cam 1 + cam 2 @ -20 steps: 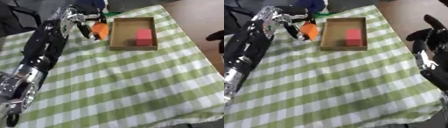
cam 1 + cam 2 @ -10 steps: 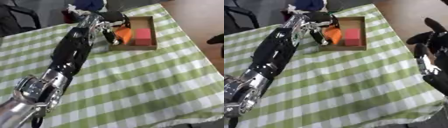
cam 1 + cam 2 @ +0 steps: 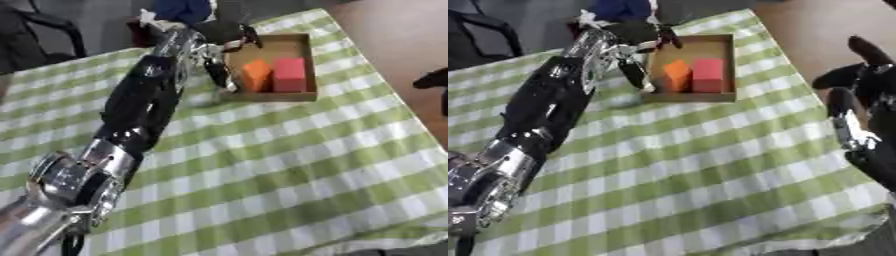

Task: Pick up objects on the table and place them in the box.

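The left hand (image 3: 223, 47), fingers apparently spread, has just released the orange block (image 3: 256, 75) into the box (image 3: 297, 42) beside it.

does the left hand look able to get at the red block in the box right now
Probably yes. The left hand is at the box's near-left rim, fingers spread, holding nothing. The red block sits just right of the orange block, and the box is open-topped, so reaching over from above looks free.

two blocks (image 3: 273, 75) side by side in box (image 3: 302, 94), table (image 3: 262, 165) far edge
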{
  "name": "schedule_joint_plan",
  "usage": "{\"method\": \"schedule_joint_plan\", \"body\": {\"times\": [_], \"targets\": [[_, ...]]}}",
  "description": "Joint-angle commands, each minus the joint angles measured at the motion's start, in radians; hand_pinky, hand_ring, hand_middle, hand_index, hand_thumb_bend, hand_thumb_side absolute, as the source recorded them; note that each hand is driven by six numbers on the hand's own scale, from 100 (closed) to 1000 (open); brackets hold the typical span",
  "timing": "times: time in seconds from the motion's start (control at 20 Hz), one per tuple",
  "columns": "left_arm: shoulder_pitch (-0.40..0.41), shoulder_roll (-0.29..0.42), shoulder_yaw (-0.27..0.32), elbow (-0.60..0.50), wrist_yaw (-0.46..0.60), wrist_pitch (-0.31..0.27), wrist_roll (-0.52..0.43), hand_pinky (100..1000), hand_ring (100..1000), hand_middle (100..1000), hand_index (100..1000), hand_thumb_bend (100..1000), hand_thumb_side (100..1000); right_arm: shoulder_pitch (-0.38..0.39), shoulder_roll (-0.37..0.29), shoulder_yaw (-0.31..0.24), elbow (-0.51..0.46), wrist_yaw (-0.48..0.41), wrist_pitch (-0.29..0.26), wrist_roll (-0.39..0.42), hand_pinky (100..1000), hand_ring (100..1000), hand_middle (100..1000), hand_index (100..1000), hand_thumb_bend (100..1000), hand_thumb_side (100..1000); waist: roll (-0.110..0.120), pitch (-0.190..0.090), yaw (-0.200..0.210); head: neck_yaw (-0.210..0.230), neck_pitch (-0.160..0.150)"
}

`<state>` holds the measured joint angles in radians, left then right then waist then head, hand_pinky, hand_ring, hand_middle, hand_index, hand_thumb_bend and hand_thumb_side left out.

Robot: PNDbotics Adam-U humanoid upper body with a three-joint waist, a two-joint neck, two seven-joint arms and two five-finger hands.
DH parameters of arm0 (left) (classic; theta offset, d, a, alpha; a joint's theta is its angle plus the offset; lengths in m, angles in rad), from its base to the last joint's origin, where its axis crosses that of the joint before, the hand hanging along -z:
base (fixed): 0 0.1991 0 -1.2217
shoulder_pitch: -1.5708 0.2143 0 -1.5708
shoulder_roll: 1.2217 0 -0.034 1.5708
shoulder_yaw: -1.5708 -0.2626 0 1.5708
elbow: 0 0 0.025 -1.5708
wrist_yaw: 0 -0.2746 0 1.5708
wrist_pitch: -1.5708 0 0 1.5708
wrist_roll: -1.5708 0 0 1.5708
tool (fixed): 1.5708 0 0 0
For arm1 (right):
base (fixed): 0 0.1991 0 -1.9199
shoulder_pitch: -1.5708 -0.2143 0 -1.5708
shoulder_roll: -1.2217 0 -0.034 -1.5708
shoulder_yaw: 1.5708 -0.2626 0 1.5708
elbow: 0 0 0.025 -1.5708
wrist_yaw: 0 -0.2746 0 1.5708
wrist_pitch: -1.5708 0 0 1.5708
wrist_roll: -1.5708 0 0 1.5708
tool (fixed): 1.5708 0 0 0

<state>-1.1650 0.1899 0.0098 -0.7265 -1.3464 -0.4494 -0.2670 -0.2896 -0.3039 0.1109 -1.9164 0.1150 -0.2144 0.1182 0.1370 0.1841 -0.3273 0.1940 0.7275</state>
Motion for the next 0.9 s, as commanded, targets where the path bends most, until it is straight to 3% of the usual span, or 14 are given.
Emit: {"method": "schedule_joint_plan", "body": {"times": [0.05,0.3,0.5,0.55,0.65,0.9], "targets": [[-0.004,0.065,0.008,-0.071,0.056,-0.008,0.049,764,703,773,866,494,214,-0.003,-0.004,-0.008,-0.004,-0.007,0.000,-0.001,877,704,631,1000,100,592,-0.018,-0.022,0.012,-0.012,-0.006],[0.082,0.194,0.000,-0.291,0.296,-0.025,0.096,729,673,725,841,415,228,0.006,-0.007,-0.021,-0.003,-0.002,0.001,-0.014,877,704,632,1000,100,589,-0.027,-0.028,0.064,-0.031,0.006],[0.253,0.269,0.033,-0.535,0.548,0.032,0.137,681,664,711,840,455,305,0.010,-0.013,-0.028,-0.005,0.002,0.000,-0.023,877,704,632,1000,100,587,-0.038,-0.025,0.107,-0.037,0.008],[0.303,0.274,0.048,-0.590,0.614,0.054,0.149,668,648,704,837,446,370,0.009,-0.014,-0.029,-0.006,0.003,0.000,-0.025,877,704,632,1000,100,586,-0.041,-0.023,0.118,-0.036,0.009],[0.394,0.274,0.076,-0.690,0.736,0.098,0.174,657,646,697,835,438,401,0.009,-0.016,-0.030,-0.007,0.004,0.000,-0.027,877,704,632,1000,100,585,-0.047,-0.020,0.138,-0.033,0.012],[0.549,0.213,0.139,-0.850,0.920,0.192,0.223,632,636,683,831,410,421,0.010,-0.017,-0.028,-0.007,0.006,0.000,-0.026,877,704,631,1000,100,585,-0.061,-0.010,0.179,-0.014,0.019]]}}
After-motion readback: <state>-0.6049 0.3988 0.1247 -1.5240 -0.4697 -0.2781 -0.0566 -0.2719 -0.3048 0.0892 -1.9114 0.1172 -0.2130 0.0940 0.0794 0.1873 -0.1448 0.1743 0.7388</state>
